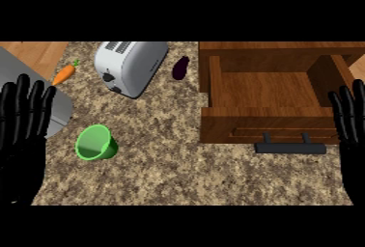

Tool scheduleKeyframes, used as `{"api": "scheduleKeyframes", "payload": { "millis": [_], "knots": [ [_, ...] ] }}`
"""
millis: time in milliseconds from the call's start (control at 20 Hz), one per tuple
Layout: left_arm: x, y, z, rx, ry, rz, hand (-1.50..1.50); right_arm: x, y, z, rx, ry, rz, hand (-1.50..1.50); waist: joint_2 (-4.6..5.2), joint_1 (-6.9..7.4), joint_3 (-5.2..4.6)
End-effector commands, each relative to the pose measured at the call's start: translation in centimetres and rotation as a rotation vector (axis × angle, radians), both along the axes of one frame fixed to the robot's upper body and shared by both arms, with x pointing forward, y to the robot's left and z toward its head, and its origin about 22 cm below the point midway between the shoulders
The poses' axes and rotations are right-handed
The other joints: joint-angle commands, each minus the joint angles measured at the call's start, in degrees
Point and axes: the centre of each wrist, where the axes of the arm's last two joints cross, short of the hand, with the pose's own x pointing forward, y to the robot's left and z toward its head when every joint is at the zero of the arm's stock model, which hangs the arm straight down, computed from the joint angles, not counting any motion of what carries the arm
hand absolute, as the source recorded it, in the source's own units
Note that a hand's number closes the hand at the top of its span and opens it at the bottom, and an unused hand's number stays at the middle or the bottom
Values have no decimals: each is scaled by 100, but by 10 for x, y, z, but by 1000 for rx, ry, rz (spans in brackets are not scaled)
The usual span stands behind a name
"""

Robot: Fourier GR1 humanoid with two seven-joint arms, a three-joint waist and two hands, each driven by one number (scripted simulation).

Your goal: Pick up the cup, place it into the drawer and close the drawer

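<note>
Green cup (96, 143) stands on the counter (178, 173), lower left of frame, untouched. Drawer (265, 124) pulled open at upper right (dark handle (291, 147) on its lower side). Left hand (21, 137) at left edge and right hand (353, 137) at right edge, both with fingers straight and holding nothing. Toaster (130, 65) and carrot (64, 74) upper left.

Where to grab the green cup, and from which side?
Wrap the side wall of the green cup, fingers round its body below the rim. It seems upright, mouth up, with bare counter around it. Come from the left with the left hand, the nearer one.
</note>
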Motion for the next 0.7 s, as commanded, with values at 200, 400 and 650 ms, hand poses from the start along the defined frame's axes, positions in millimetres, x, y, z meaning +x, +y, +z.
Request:
{"api": "scheduleKeyframes", "payload": {
  "millis": [200, 400, 650],
  "knots": [
    [0, 34, -1, 33, -4, -172, -150, 3, 18, 12, 3, 24, 98, -150, 12, -71, -234],
    [13, 45, -22, -146, 126, -248, -150, 6, 8, 12, 82, 89, 181, -150, 18, -111, -232],
    [27, 40, -27, -141, 146, -255, -150, 23, 16, 5, 96, 81, 182, -150, 15, -99, -228]
  ]
}}
